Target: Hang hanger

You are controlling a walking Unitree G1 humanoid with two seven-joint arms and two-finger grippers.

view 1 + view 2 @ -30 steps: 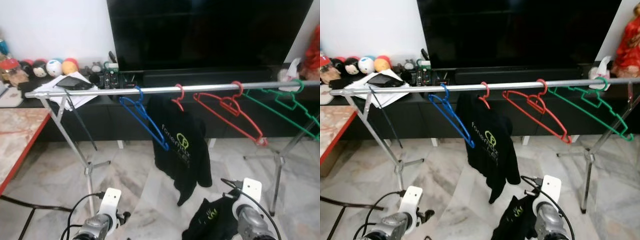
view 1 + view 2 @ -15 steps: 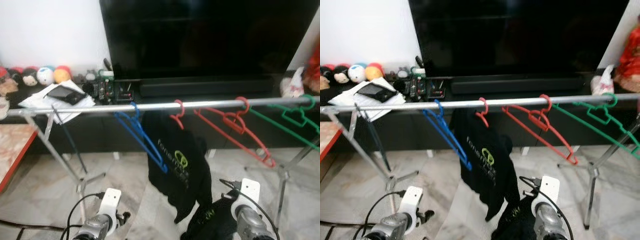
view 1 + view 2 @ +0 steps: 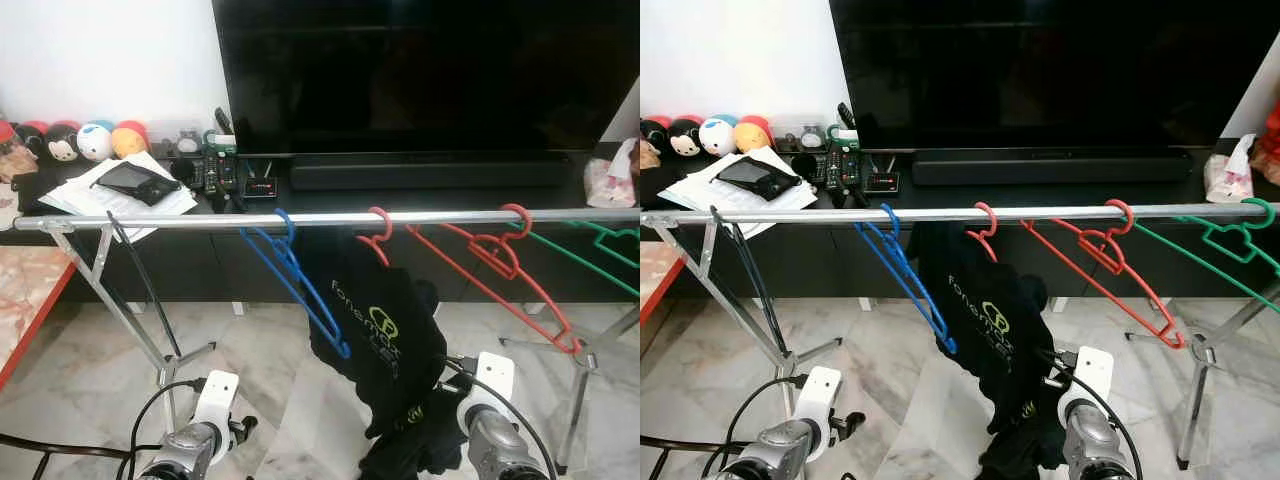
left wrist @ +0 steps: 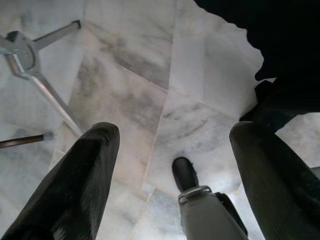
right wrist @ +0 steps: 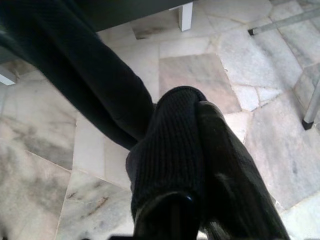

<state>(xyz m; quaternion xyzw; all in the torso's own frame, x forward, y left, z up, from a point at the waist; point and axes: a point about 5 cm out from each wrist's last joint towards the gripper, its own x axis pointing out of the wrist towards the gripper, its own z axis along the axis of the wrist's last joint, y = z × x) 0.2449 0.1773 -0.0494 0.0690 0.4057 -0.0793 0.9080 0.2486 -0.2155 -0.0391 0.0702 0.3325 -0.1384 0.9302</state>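
A silver rail (image 3: 200, 220) runs across in front of me on folding legs. On it hang a blue hanger (image 3: 300, 285), a red hanger (image 3: 378, 232) carrying a black shirt (image 3: 385, 325) with a green logo, an empty red hanger (image 3: 495, 270) and a green hanger (image 3: 605, 245). Low at the right, my right gripper (image 5: 197, 117) is shut on a black garment (image 3: 415, 455) that bunches just under the hanging shirt. Low at the left, my left gripper (image 4: 175, 135) is open over the marble floor, with nothing between its fingers (image 4: 85, 170).
Behind the rail stands a large dark TV (image 3: 420, 70) on a low black console (image 3: 150, 190) with plush toys, papers and remotes. The rack's left legs (image 3: 150, 340) and right legs (image 3: 585, 380) spread on the floor. A red-edged table (image 3: 30, 310) is at the left.
The camera has shifted, so the rail and hangers sit lower and nearer in the picture. The black garment in my right gripper now overlaps the bottom of the hanging shirt.
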